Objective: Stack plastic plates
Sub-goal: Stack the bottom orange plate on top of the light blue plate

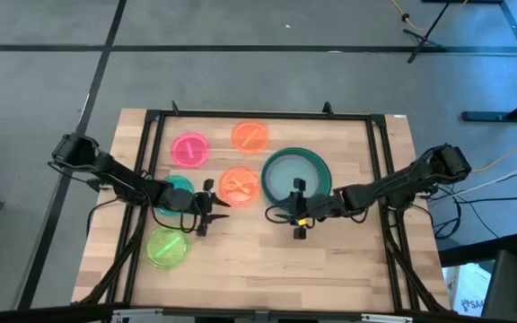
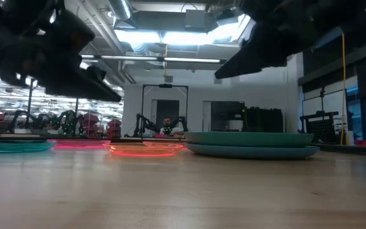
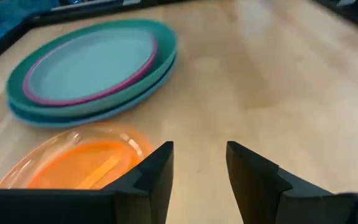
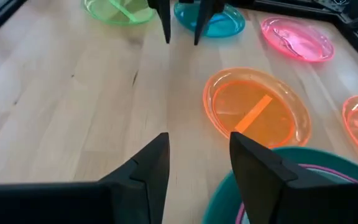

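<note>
The large plates are stacked (image 1: 296, 175) right of the table's centre, blue lowest, then dark green, a magenta rim and the grey-green one on top (image 3: 92, 65). Small translucent plates lie flat on the wood: pink (image 1: 189, 149), two orange (image 1: 250, 136) (image 1: 238, 186), teal (image 1: 176, 193) partly under my left arm, and lime (image 1: 167, 248). My left gripper (image 1: 212, 211) hovers open just near of the nearer orange plate (image 3: 79, 162). My right gripper (image 1: 296, 215) hovers open off the stack's near edge (image 4: 278, 186), facing the left one.
A black frame (image 1: 151, 126) runs round the tabletop's edges. Bare wood (image 1: 276, 269) fills the near half of the table, except for the lime plate at its left. In the low view both arms hang dark above the plates (image 2: 250, 145), with a workshop room beyond.
</note>
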Robot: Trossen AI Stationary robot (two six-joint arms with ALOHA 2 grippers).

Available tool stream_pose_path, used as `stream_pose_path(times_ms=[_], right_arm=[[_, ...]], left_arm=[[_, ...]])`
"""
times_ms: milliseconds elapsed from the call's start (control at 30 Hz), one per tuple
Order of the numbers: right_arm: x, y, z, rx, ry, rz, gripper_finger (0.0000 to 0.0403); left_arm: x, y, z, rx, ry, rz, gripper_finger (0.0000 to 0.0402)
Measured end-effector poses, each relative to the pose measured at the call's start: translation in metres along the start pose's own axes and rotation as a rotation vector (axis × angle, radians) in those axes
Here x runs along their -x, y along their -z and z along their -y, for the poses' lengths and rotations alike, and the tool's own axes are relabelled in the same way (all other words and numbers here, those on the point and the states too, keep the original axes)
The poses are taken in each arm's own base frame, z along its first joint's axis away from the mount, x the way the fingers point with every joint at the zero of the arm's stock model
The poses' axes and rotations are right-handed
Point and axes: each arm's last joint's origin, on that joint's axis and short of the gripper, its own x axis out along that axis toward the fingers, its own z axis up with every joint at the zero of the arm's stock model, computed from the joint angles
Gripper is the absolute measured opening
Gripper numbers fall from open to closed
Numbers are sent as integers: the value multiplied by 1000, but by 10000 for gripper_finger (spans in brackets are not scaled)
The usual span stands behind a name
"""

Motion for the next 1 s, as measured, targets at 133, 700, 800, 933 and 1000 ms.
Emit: stream_pose_path(times_ms=[133,700,800,933,1000], right_arm=[[-11,8,-2,6,3,-23,156],[-19,12,-5,7,3,-17,156],[-19,10,-5,0,2,4,156],[-19,9,-5,-3,2,15,156],[-19,9,-5,-3,2,16,156]], left_arm=[[-8,10,-3,-19,-67,-90,141],[-65,9,-13,-136,-235,-461,140],[-65,8,-11,-143,-235,-460,130],[-64,10,-11,-153,-241,-476,93],[-64,10,-10,-155,-240,-478,67]])
